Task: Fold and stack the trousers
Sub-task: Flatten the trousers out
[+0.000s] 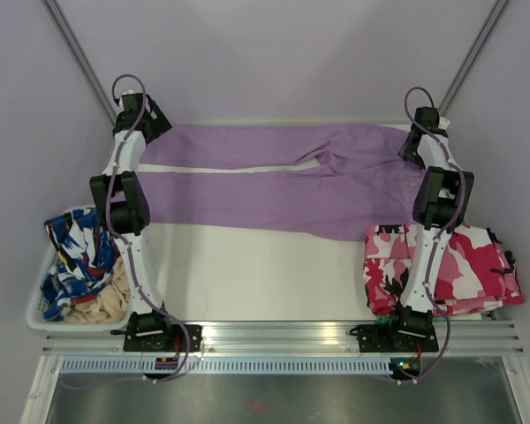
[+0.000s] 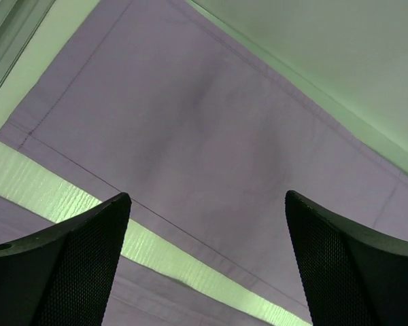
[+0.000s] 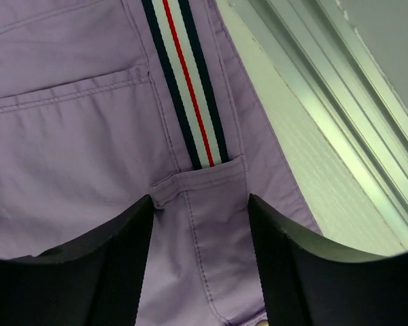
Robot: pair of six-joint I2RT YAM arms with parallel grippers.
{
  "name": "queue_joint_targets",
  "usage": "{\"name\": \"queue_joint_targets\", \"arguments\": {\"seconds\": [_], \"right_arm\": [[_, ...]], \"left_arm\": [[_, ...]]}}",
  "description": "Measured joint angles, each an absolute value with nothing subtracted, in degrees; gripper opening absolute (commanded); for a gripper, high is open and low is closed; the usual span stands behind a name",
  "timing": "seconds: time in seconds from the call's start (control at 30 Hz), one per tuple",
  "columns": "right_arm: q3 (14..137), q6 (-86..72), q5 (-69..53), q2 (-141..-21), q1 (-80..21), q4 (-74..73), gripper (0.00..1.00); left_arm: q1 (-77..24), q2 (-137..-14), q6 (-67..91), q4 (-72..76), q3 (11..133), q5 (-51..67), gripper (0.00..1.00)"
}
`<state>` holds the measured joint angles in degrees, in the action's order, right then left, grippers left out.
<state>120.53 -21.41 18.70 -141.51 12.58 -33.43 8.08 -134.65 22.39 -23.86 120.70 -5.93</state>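
Your long lilac cloth trousers (image 1: 274,190) lie flat on the white worktop (image 1: 247,274). Your left pincer (image 2: 207,204) hovers released above them; your right pincer is closing at the waistband.

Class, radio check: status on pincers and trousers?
Left pincer open over leg hem, right pincer closing at waistband. Trousers flat, unfolded. Camouflage garment beside waist.

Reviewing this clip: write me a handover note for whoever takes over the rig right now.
Left gripper: open, empty, above the far leg near its hem.
Right gripper: closing, empty, at the waistband by the striped band.
The trousers lie spread flat along the table's far side, legs to the left, waist to the right.
Done: trousers spread flat; no fold yet.
Left: grasp, fold, then stack, probably on the folded camouflage garment.
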Motion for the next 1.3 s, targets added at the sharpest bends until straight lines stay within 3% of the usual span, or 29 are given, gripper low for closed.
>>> {"name": "queue_joint_targets", "arguments": {"seconds": [0.33, 0.53, 0.77, 0.83, 0.9, 0.93, 1.03, 1.13, 1.3], "right_arm": [[122.85, -17.15, 19.90, -142.43, 12.93, -35.31, 0.69], [122.85, -17.93, 9.39, -141.80, 13.34, -33.30, 0.74], [123.70, -18.85, 1.34, -138.28, 5.96, -29.85, 0.76], [123.70, -19.35, 0.43, -137.03, 2.28, -29.02, 0.76], [123.70, -20.23, -0.08, -136.07, -1.13, -28.21, 0.76], [123.70, -20.62, -0.32, -135.87, -2.48, -27.75, 0.76], [123.70, -22.44, -1.08, -135.66, -6.22, -26.65, 0.77], [123.70, -23.70, -0.54, -135.66, -7.53, -27.03, 0.77], [123.70, -24.43, 9.72, -135.59, -6.39, -29.61, 0.77]], "left_arm": [[12.64, -137.78, 41.25, -26.17, 121.27, -7.79, 0.93], [14.68, -140.66, 46.41, -29.04, 121.71, -7.42, 0.91], [14.39, -142.93, 47.70, -29.87, 123.63, -6.31, 0.77], [14.39, -143.17, 48.29, -29.85, 123.81, -5.72, 0.70], [14.41, -143.55, 49.01, -29.47, 123.92, -5.61, 0.56], [14.48, -143.79, 49.34, -29.23, 123.94, -5.61, 0.43], [14.83, -144.27, 50.04, -29.04, 123.94, -5.39, 0.26], [15.44, -144.51, 50.22, -28.99, 123.94, -5.32, 0.15], [16.91, -144.51, 49.45, -29.08, 123.94, -5.80, 0.05]]}}
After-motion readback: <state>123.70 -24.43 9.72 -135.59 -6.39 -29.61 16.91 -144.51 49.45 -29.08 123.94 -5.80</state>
